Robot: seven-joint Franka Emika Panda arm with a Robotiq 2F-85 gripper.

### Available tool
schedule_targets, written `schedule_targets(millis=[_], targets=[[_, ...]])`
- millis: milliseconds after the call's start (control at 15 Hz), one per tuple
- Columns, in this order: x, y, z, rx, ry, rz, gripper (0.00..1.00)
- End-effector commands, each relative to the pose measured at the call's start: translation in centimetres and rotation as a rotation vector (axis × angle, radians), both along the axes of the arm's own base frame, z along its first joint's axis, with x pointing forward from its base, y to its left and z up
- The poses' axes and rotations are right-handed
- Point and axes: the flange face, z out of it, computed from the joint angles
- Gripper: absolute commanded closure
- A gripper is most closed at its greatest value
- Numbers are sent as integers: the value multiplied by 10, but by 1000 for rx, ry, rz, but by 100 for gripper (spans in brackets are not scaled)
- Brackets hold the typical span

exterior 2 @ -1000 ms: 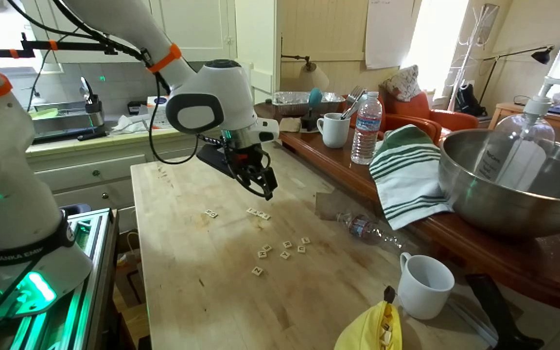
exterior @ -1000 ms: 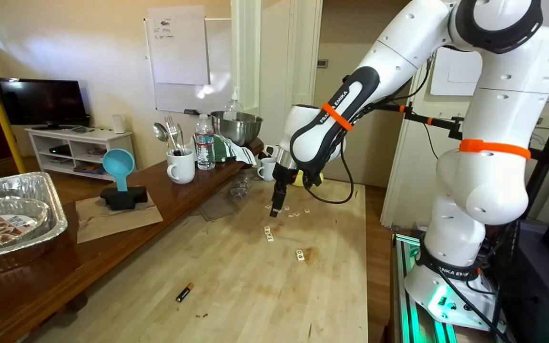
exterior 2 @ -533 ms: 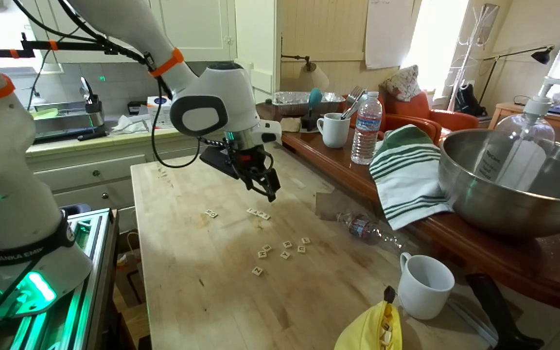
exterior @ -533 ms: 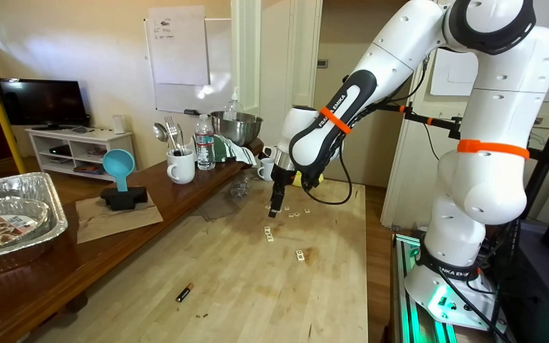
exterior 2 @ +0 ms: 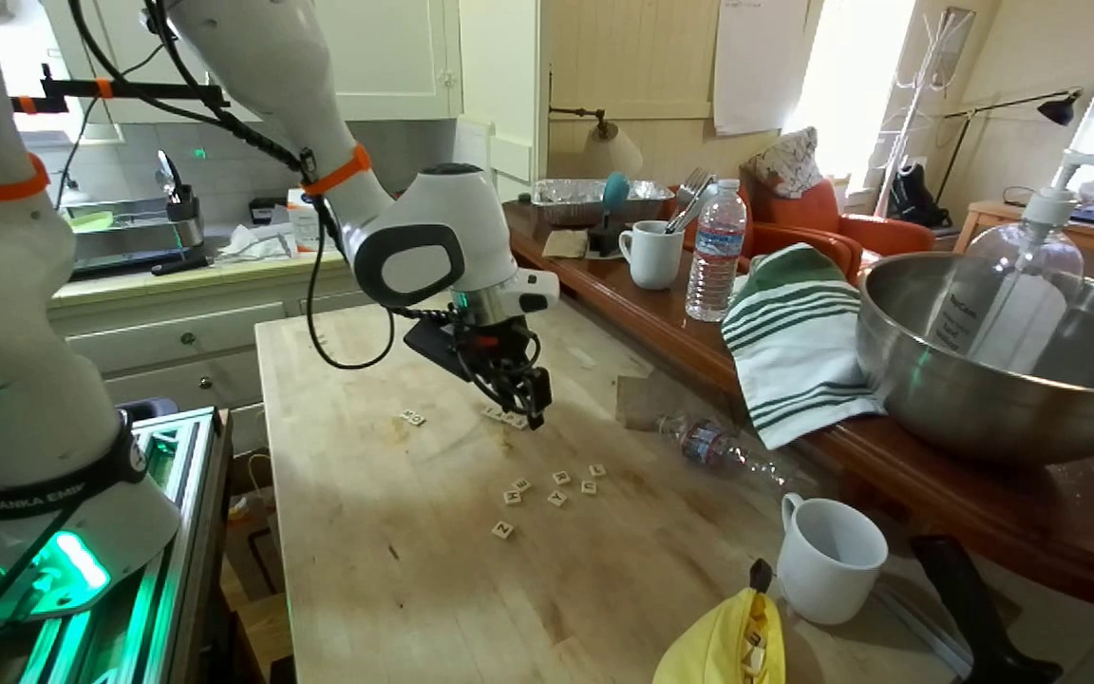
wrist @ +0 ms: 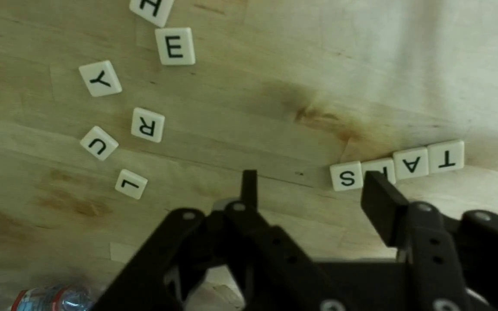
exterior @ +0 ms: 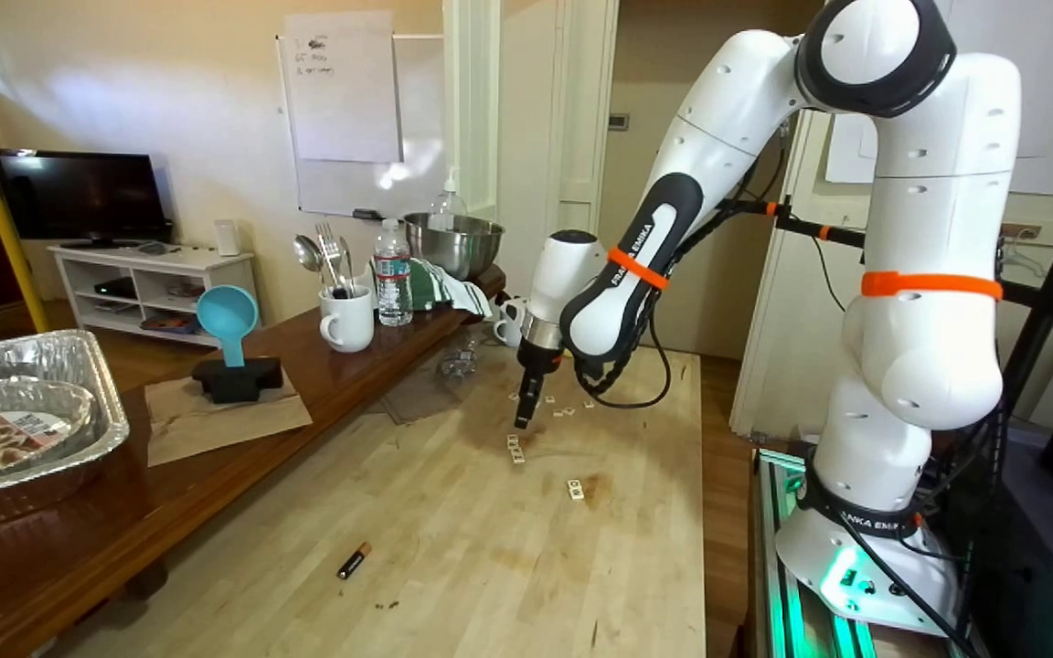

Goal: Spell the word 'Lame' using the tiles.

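Small pale letter tiles lie flat on the table. In the wrist view a touching row holds S (wrist: 346, 176), a partly hidden tile (wrist: 379, 167), A (wrist: 411, 163) and T (wrist: 446, 156). Loose tiles there include L (wrist: 131, 184), E (wrist: 175, 46), U (wrist: 99, 143), R (wrist: 148, 125), Y (wrist: 100, 78) and H (wrist: 153, 9), cut by the frame. A separate pair (exterior 2: 412, 418) lies nearer the robot base, its letters too small to be sure of. My gripper (wrist: 311, 185) is open and empty above the table; its right finger covers part of the row. It shows in both exterior views (exterior: 523, 422) (exterior 2: 537, 418).
A yellow pouch (exterior 2: 723, 636), a white mug (exterior 2: 832, 560) and a crushed bottle (exterior 2: 713, 448) are on the table. A battery (exterior: 354, 560) lies at the opposite end. A raised wooden counter (exterior: 216, 475) runs along one side.
My gripper has come down toward the table, mostly in the last half second. In an exterior view it now covers part of the touching row. The tiles have not moved.
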Motion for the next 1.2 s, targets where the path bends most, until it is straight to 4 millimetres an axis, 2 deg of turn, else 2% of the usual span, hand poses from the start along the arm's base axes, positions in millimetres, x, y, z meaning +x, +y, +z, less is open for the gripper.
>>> schedule_targets(millis=[0,267,333,733,1133], targets=[[11,8,-11,9,-3,-21,66],[18,16,-18,12,6,-9,95],[20,17,-20,9,9,-5,100],[28,20,-29,11,17,-1,100],[24,27,-23,14,-1,20,100]])
